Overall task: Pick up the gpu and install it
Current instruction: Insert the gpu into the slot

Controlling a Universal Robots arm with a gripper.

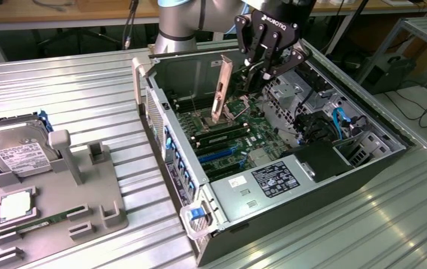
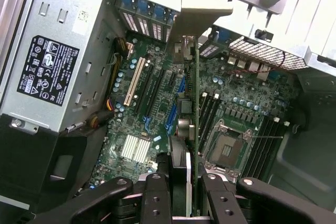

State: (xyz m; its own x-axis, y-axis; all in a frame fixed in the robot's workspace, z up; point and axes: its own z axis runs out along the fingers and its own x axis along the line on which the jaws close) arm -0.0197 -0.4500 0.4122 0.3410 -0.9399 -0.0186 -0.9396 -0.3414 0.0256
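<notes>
Claw pinches gpu by its top edge | gpu hangs upright over board inside open case, bracket toward the rear | likely light, stiff, fragile; grip bare edges, not chips

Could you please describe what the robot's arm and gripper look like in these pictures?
The arm is a thick silver-grey cylinder with a light blue ring at its joint. The gripper is black, built of linked metal bars with visible pivot screws, and carries white ROBOTIQ lettering on its body. A dark cable hangs beside the arm. In the wrist view, the black fingers show round silver screw heads.
</notes>
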